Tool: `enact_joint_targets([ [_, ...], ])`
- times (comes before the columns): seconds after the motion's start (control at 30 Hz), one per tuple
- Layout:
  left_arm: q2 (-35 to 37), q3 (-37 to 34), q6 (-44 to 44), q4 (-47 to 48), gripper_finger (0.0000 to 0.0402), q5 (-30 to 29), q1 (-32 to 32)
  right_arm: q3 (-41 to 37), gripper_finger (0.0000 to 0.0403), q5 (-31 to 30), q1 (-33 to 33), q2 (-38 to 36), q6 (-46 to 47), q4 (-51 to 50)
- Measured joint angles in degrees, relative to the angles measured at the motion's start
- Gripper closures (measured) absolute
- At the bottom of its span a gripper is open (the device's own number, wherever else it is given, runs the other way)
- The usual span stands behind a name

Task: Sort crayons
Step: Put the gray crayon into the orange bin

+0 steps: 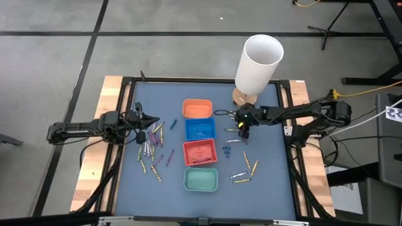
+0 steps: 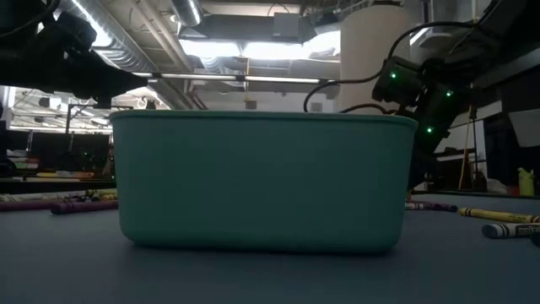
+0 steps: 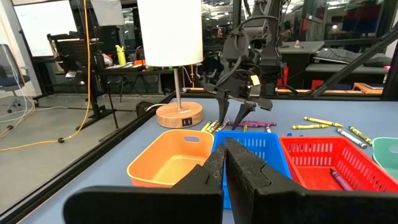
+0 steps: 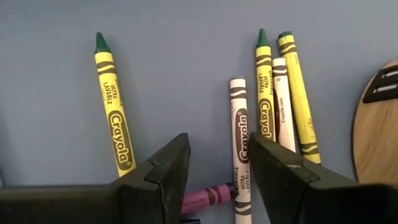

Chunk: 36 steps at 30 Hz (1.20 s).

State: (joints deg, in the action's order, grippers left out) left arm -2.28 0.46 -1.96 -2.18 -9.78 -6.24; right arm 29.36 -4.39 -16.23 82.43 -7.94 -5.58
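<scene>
Crayons lie loose on the blue-grey table top, one cluster point(image 1: 151, 143) left of the trays and others point(image 1: 244, 168) right of them. My right gripper point(image 4: 219, 146) stands open, slanting down over a small group right of the blue tray. A purple crayon point(image 4: 208, 196) and a white one point(image 4: 238, 134) lie in or by its gap, a yellow-wrapped green one point(image 4: 115, 106) to one side and three more point(image 4: 280, 87) to the other. It also shows in the left wrist view point(image 3: 235, 118). My left gripper point(image 3: 224, 158) waits shut and level at the table's left point(image 1: 151, 122).
Four small trays stand in a row down the table's middle: orange point(image 1: 197, 108), blue point(image 1: 200, 130), red point(image 1: 200, 152) and teal point(image 1: 201, 179). A lamp with a tall white cylinder point(image 1: 257, 63) stands on a round wooden base point(image 4: 379, 118) at the far edge, close to my right gripper.
</scene>
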Motion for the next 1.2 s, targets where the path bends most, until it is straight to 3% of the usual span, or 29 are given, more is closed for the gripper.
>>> enact_joint_targets([
  [0.47,0.00,-0.01,0.00,0.01,0.0401,0.00,0.00,-0.09,0.0229,-0.07,-1.03,0.12,-3.01,1.27],
  [0.73,0.00,0.01,0.00,-0.01,0.0401,0.00,0.00,-0.09,0.0229,6.75,-4.92,0.14,-2.91,1.16],
  [1.2,0.00,0.00,-0.07,0.00,0.0401,0.00,0.00,-0.09,0.0229,9.53,-4.84,0.17,-4.33,1.06],
])
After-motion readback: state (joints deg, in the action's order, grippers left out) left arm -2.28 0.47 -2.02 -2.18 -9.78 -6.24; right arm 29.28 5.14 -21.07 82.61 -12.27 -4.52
